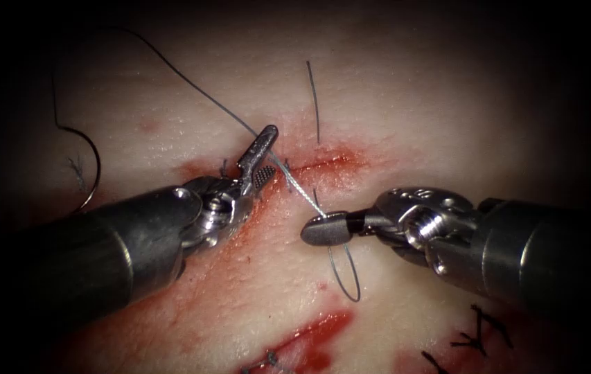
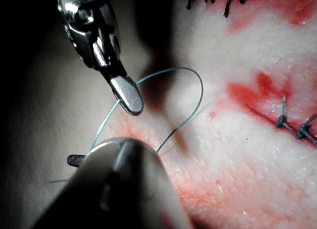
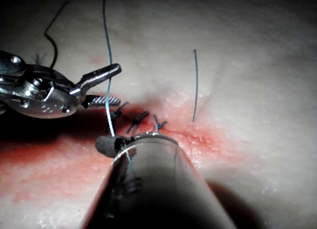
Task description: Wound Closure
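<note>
Presently the thread (image 1: 302,192) is held taut by the closed right gripper (image 1: 324,229); the left gripper (image 1: 260,161), open and empty, straddles it above the cut (image 1: 323,163). The needle lies loose to the left of the cut.

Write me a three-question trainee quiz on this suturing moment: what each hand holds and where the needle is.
1. True or false: the left hand is shut on the thread.
2. What does the right hand hold? A) the needle B) the thread C) the tissue
3. Fill in: the needle lies on the tissue, to the ___ of the cut, in neither hand.

Key
1. False: its jaws stand open and hold nothing; the thread runs past them.
2. B.
3. Left; it appears to lie loose on the surface, not in the tissue.
</note>
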`<state>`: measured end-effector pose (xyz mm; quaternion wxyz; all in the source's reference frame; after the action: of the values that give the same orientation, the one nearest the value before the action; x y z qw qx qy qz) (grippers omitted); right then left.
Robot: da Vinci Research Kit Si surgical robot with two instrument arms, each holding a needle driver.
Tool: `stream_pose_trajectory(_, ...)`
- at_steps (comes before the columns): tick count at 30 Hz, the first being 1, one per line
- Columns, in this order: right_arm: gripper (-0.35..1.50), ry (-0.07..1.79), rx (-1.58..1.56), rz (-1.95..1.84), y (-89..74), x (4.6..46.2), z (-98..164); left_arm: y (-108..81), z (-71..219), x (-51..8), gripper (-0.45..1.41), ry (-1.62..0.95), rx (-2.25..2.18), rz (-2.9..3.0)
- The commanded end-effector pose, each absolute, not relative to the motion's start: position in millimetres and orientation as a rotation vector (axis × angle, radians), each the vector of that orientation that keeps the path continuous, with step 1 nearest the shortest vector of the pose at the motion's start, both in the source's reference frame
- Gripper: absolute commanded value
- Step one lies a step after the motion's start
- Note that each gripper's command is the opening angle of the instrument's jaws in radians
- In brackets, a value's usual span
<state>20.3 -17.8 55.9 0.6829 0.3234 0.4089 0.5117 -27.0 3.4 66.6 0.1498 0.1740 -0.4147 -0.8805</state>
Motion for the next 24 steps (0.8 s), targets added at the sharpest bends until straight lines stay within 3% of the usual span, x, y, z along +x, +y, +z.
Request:
stream_pose_trajectory(1, -0.35, 0.924, 0.729, 1.137, -17.5, 21.3, 56.2, 4.9, 66.9, -27.2, 0.54, -1.188, 0.487, -2.509)
stream_pose_trajectory(8, -0.35, 0.924, 0.731, 1.135, -17.6, 21.2, 56.1, 6.2, 67.3, -26.7, 0.46, -1.176, 0.479, -2.502)
stream_pose_trajectory(11, -0.35, 0.924, 0.731, 1.134, -17.6, 21.2, 56.0, 6.4, 67.3, -26.3, 0.19, -1.130, 0.585, -2.467)
stream_pose_trajectory(14, -0.35, 0.926, 0.729, 1.128, -17.7, 21.2, 55.9, 7.1, 67.3, -25.4, 0.12, -1.100, 0.685, -2.468)
stream_pose_trajectory(21, -0.35, 0.928, 0.728, 1.120, -18.0, 21.1, 55.6, 8.8, 67.7, -23.5, 0.05, -1.050, 0.817, -2.469)
stream_pose_trajectory(24, -0.35, 0.930, 0.728, 1.113, -18.0, 21.2, 55.6, 9.4, 68.6, -22.9, 0.15, -1.009, 0.845, -2.466)
